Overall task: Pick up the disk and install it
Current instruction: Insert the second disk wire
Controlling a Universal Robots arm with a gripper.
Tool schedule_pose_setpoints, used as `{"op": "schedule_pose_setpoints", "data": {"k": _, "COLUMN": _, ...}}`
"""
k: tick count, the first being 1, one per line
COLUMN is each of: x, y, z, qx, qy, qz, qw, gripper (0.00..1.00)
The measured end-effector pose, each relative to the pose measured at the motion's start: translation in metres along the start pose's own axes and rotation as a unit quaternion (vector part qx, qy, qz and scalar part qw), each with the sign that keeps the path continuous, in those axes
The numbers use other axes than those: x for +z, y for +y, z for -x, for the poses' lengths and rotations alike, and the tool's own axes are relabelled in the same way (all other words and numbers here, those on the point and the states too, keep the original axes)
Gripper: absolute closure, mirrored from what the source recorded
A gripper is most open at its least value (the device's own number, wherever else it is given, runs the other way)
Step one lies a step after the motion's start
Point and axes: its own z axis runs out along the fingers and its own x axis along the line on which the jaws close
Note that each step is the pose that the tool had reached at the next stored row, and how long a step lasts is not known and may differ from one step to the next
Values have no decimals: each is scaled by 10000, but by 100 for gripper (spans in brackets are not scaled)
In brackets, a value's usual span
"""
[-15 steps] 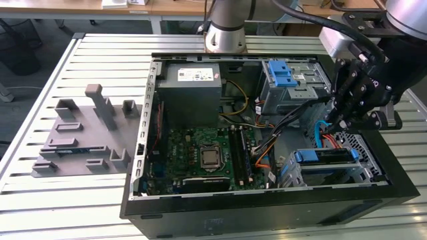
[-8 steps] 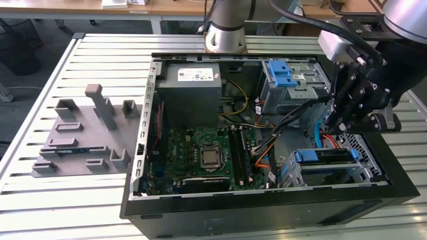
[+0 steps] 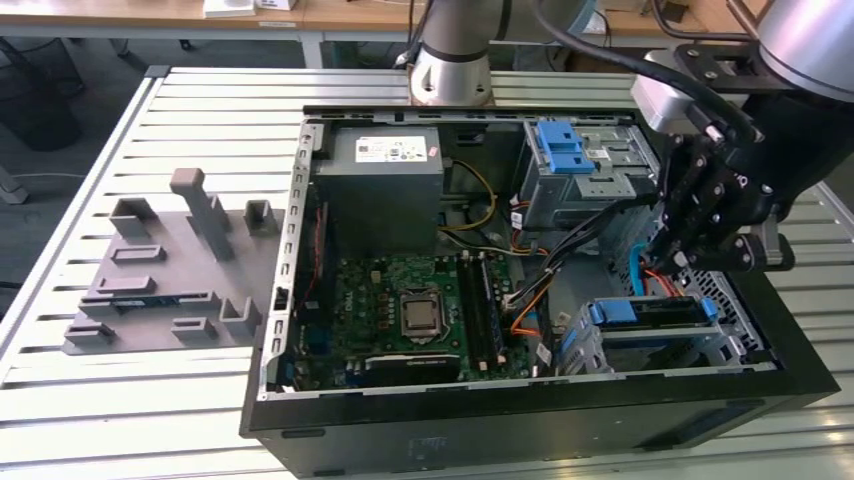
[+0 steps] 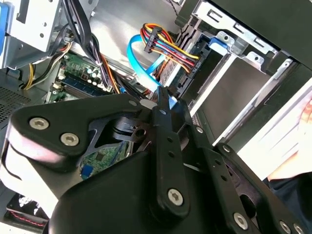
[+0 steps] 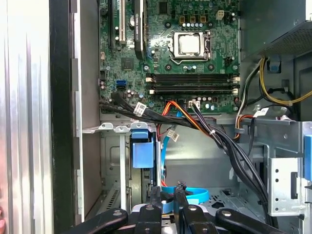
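The disk [image 3: 650, 312] stands on edge in the metal drive cage at the case's front corner, on the exterior view's right, with its blue carrier handle facing up. In the first wrist view the same blue handle [image 5: 140, 151] sits at the mouth of the cage slot. My gripper [image 3: 678, 262] hangs just above and slightly behind the cage. Its black fingers [image 5: 156, 197] are drawn together and hold nothing. In the second wrist view the gripper [image 4: 164, 100] points at a blue data cable [image 4: 139, 56] and a bundle of coloured power wires.
The open computer case [image 3: 287, 300] lies on a slatted metal table. Inside are the motherboard [image 3: 414, 310], a grey power supply [image 3: 380, 175] and a blue latch bracket [image 3: 567, 150] on the upper bay. A grey fixture [image 3: 167, 270] sits at the exterior view's left. A person's hand [image 4: 307, 114] shows beside the case.
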Motion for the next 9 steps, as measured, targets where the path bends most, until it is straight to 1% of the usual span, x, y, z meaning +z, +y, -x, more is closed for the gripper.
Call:
{"op": "schedule_pose_setpoints", "data": {"k": 7, "x": 43, "y": -1, "z": -1, "qx": 0, "qy": 0, "qz": 0, "qw": 10000, "gripper": 76}}
{"op": "schedule_pose_setpoints", "data": {"k": 8, "x": 46, "y": -6, "z": -2, "qx": 0, "qy": -6, "qz": 0, "qw": 10000, "gripper": 83}}
{"op": "schedule_pose_setpoints", "data": {"k": 9, "x": 51, "y": -10, "z": -3, "qx": 0, "qy": -29, "qz": 1, "qw": 10000, "gripper": 84}}
